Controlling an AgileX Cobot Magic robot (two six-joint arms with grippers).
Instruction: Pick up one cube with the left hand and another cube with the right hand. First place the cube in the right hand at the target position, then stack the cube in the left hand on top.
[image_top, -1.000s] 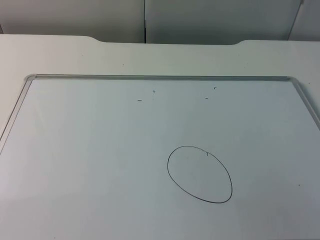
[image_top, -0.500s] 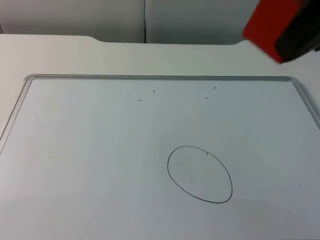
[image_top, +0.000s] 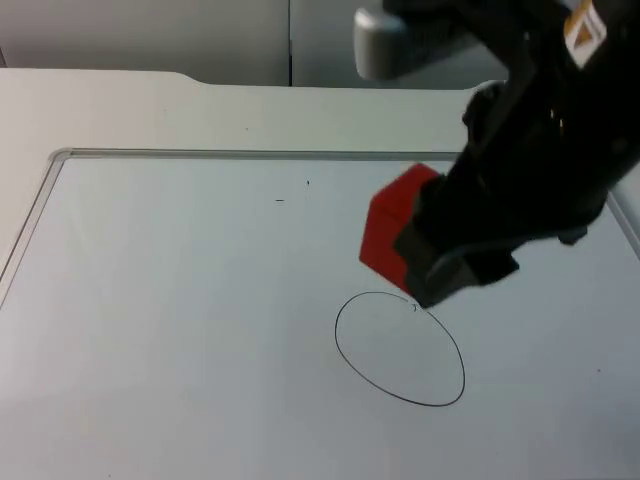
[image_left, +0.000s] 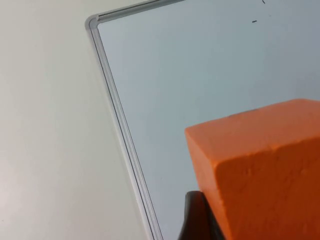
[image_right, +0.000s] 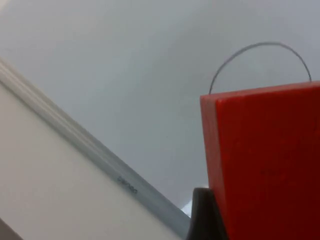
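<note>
My right gripper (image_top: 415, 250) is shut on a red cube (image_top: 392, 228) and hangs over the whiteboard, just above the far edge of the drawn black oval (image_top: 400, 348). In the right wrist view the red cube (image_right: 265, 160) sits between the fingers, with the oval's arc (image_right: 260, 55) beyond it. In the left wrist view an orange cube (image_left: 260, 170) is held close in my left gripper, above the whiteboard near its corner (image_left: 92, 22).
The whiteboard (image_top: 180, 300) with its metal frame (image_top: 300, 155) lies flat on the white table (image_top: 110, 105). A few small pen marks (image_top: 280, 200) sit near its far edge. The grey partition wall (image_top: 150, 30) closes the back.
The right arm came in from the upper right with the red cube and moved down and left, to just above the oval's far edge. The board was bare but for the oval and the small pen marks a second ago.
</note>
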